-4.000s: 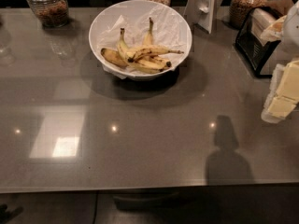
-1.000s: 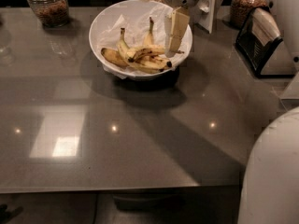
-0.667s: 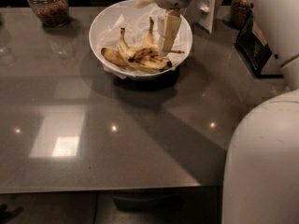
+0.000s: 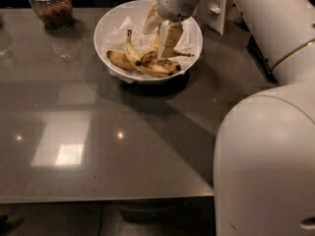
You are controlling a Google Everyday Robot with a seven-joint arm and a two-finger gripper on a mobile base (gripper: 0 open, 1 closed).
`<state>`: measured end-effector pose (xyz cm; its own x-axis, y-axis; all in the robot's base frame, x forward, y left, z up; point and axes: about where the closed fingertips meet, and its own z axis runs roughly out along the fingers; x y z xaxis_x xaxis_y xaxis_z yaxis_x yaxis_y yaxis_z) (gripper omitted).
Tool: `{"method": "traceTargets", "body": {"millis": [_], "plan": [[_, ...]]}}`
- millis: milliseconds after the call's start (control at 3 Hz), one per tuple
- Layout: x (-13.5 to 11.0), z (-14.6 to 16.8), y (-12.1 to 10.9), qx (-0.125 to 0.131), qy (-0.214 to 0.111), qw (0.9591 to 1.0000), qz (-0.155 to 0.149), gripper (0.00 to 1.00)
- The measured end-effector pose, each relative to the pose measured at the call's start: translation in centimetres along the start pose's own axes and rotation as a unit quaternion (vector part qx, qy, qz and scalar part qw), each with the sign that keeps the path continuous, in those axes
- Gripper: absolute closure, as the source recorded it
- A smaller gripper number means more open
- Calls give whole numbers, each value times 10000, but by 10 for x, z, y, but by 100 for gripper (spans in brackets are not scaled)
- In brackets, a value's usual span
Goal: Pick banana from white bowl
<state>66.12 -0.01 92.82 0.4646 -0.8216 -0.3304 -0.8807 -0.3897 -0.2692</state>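
The white bowl, lined with crumpled paper, stands at the back middle of the grey table. Several bananas lie in it. The small, nearly straight banana with brown streaks lies at the bowl's front right, its thin dark stem pointing right. A curved yellow banana and a stubby browner one lie to its left. My gripper reaches down into the bowl from the back right, open, its fingers just above and behind the streaked banana. It holds nothing.
A glass jar with brown contents stands at the back left. A white upright object and a dark container are at the back right. My arm and white body fill the right side. The table's front edge runs along the bottom.
My arm has swung in from the right to over the bowl. In the last second the gripper has shifted a little left and lower among the bananas. The bananas have not moved.
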Motion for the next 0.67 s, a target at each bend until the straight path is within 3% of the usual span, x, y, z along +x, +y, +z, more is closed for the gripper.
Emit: {"method": "traceTargets", "body": {"millis": [667], "plan": [[19,22,5,-286,81,9995,116,34]]}}
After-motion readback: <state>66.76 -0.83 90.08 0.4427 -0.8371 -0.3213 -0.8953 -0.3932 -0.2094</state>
